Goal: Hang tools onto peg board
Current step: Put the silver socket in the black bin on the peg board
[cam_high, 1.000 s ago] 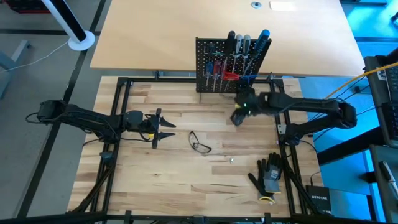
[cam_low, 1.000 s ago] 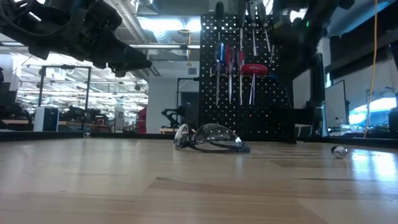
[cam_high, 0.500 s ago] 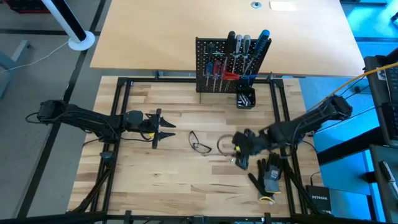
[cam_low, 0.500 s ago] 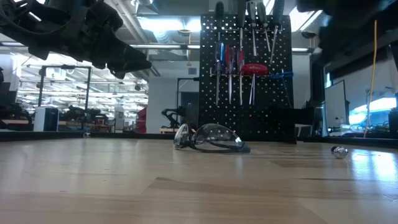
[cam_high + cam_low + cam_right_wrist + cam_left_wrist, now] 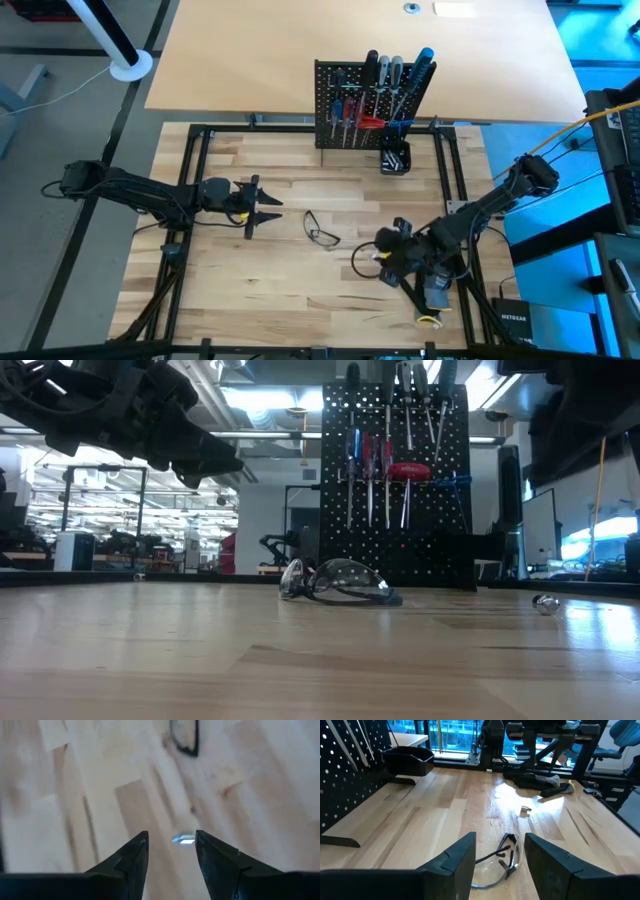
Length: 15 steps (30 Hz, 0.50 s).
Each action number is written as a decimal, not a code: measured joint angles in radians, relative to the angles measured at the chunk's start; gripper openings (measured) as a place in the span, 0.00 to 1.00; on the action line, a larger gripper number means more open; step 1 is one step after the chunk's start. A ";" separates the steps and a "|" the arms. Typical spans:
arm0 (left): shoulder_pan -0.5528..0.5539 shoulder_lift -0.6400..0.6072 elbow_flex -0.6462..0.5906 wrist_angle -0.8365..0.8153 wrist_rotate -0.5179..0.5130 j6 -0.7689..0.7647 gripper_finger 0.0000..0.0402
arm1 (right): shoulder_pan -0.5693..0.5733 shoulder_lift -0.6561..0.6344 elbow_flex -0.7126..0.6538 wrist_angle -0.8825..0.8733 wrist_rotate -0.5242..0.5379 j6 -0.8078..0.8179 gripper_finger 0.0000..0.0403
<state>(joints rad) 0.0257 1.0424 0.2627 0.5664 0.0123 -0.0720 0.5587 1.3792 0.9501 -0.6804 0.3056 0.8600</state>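
The black peg board (image 5: 365, 105) stands upright at the table's far edge. Several tools (image 5: 372, 100) with red, blue, black and grey handles hang on it, also seen in the low view (image 5: 388, 470). My right gripper (image 5: 366, 262) hovers open near the table's near right, slanting down over a small shiny metal piece (image 5: 185, 840), beside the black gloves (image 5: 432, 285). My left gripper (image 5: 268, 205) waits open above the table's left part, pointing toward the right edge, with nothing between its fingers (image 5: 462, 860).
Clear safety glasses (image 5: 322, 230) lie mid-table, between the two grippers (image 5: 497, 862). A small black bin hangs on the front of the peg board's right end. The metal piece also shows in the left wrist view (image 5: 525, 810) and the low view (image 5: 545, 603).
My right gripper has swung from the black bin by the peg board toward the table's near edge, sinking a little and rolling, and now hangs beside the gloves. Its fingers stay open. The tools and glasses have not moved.
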 joint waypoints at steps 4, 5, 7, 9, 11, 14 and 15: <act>0.000 0.000 0.000 -0.007 0.000 -0.001 0.40 | -0.003 0.000 -0.021 0.017 0.054 -0.074 0.41; 0.000 0.000 0.000 -0.011 0.000 -0.002 0.40 | -0.003 0.000 -0.033 0.025 0.061 -0.083 0.41; 0.000 0.000 0.000 -0.012 0.000 -0.002 0.40 | -0.003 0.000 -0.056 0.046 0.061 -0.089 0.41; 0.000 0.000 0.000 -0.012 0.000 -0.003 0.40 | -0.003 0.000 -0.083 0.062 0.061 -0.090 0.41; 0.000 0.000 0.000 -0.022 0.000 -0.003 0.40 | -0.003 0.001 -0.115 0.089 0.061 -0.085 0.41; 0.000 0.000 0.000 -0.035 0.000 -0.004 0.40 | -0.003 0.001 -0.165 0.172 0.058 -0.086 0.41; 0.000 0.000 0.000 -0.034 0.000 -0.005 0.40 | -0.003 0.001 -0.183 0.205 0.055 -0.092 0.41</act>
<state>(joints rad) 0.0256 1.0424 0.2627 0.5323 0.0121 -0.0770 0.5560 1.3803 0.7666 -0.4759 0.3610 0.7681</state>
